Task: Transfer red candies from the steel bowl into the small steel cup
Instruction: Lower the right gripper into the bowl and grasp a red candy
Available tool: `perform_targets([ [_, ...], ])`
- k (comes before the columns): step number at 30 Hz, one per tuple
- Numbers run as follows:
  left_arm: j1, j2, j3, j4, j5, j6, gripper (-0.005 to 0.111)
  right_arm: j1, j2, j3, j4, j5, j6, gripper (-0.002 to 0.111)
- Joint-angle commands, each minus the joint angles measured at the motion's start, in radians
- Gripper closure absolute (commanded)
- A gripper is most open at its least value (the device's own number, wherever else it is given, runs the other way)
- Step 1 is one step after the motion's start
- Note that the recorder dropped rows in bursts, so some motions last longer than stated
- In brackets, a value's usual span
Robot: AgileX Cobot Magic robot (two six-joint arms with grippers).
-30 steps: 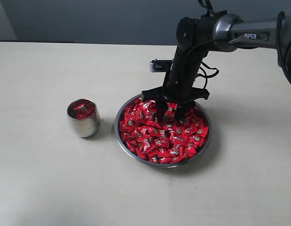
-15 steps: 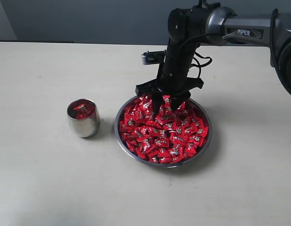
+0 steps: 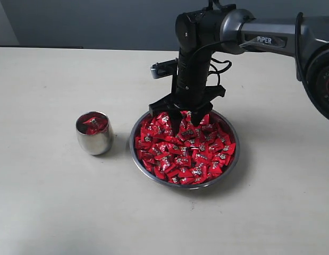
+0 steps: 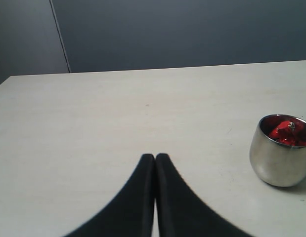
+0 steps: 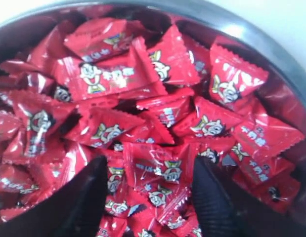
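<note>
The right gripper gapes open over red candies by the upper rim of the steel bowl, so closing may pinch several and spill them; the left gripper is pinched closed.

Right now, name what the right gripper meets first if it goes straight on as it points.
Probably the red candies heaped in the steel bowl: the open right gripper points straight down at them.

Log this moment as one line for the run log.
right gripper: open, tips at red candies in steel bowl | left gripper: shut, empty | small steel cup: some inside
</note>
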Motion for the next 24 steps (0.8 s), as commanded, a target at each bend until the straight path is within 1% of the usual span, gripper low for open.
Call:
perform_targets([
  [1, 0.001, -0.004, 0.004, -0.003, -0.002, -0.002, 0.106, 0.008, -0.003, -0.005, -0.028, -0.003, -0.006, 0.058],
  [12, 0.001, -0.004, 0.004, -0.003, -0.002, -0.002, 0.106, 0.008, 0.044, -0.003, -0.034, 0.02, -0.006, 0.058],
  [17, 0.001, -0.004, 0.004, -0.003, -0.002, -0.002, 0.106, 0.008, 0.045, -0.003, -0.034, 0.015, -0.006, 0.064],
  [24, 0.001, -0.004, 0.004, -0.003, -0.002, -0.002, 0.106, 0.008, 0.054, -0.003, -0.035, 0.017, -0.006, 0.064],
])
